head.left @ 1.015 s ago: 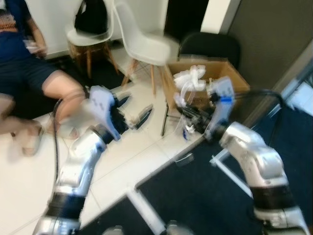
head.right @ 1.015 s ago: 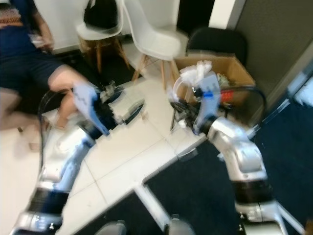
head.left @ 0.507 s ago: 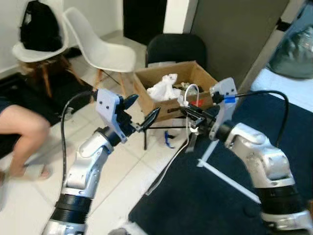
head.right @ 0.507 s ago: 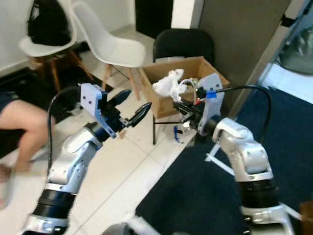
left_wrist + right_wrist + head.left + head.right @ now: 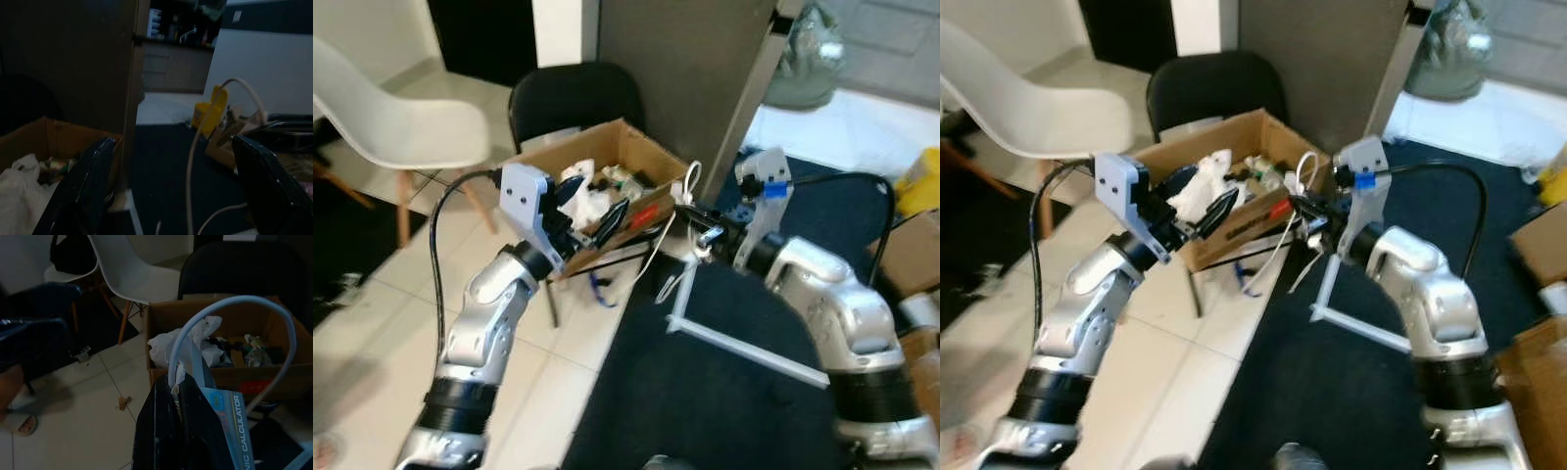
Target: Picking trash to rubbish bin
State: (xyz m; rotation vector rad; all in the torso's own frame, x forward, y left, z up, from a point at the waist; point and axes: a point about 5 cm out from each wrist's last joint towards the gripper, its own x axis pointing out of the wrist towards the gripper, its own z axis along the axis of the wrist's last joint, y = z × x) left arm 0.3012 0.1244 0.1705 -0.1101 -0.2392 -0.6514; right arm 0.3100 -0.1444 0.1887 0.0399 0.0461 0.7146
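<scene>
Left eye view: cardboard box (image 5: 636, 157) of trash sits centre frame. Left gripper (image 5: 592, 208), fingers spread, hovers empty before it. Right gripper (image 5: 690, 225) pinches a white cable (image 5: 689, 182) and calculator packaging (image 5: 226, 423) beside the box; the trailing cable may snag, missing the bin.

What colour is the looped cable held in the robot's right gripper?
White; the looped cable arches above the right gripper, seen best in the right wrist view.

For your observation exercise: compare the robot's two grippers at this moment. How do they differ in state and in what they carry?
The left gripper has its fingers spread open and empty, while the right gripper is shut on a calculator package with a white cable looped above it. The left gripper is in front of the cardboard box, the right just beside it. Both are raised near the box.
</scene>
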